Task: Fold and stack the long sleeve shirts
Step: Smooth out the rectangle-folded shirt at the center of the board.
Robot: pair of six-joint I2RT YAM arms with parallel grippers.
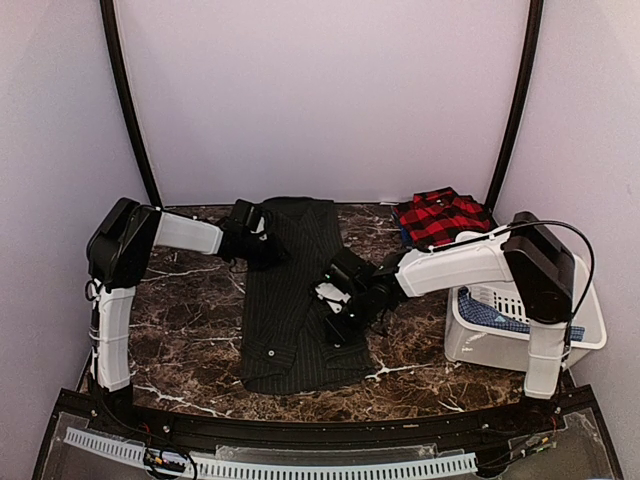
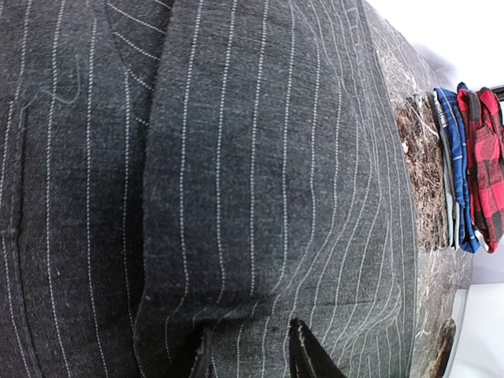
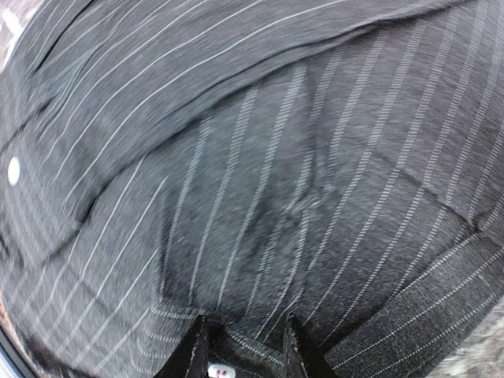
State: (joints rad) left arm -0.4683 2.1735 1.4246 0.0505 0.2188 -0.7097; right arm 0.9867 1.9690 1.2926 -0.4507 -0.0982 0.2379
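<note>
Top external: left end effector point(image 1: 268, 248), right end effector point(image 1: 335, 305) each part open on pinstripe shirt point(image 1: 285, 340); plaid shirt point(image 1: 440, 215), white bin point(image 1: 480, 345) rightward.

A dark pinstriped shirt point(image 1: 285, 340) is laid lengthwise on the marble table point(image 1: 190, 320) — the left gripper point(image 1: 262, 243) is set at its far-left edge, the right gripper point(image 1: 335, 298) mid-right. A red plaid shirt point(image 1: 440, 215) is folded behind the white bin point(image 1: 480, 345).

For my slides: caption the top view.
Left arm and right arm, grippers part open, on charcoal pinstripe shirt on marble table; plaid shirt beyond bin.
</note>
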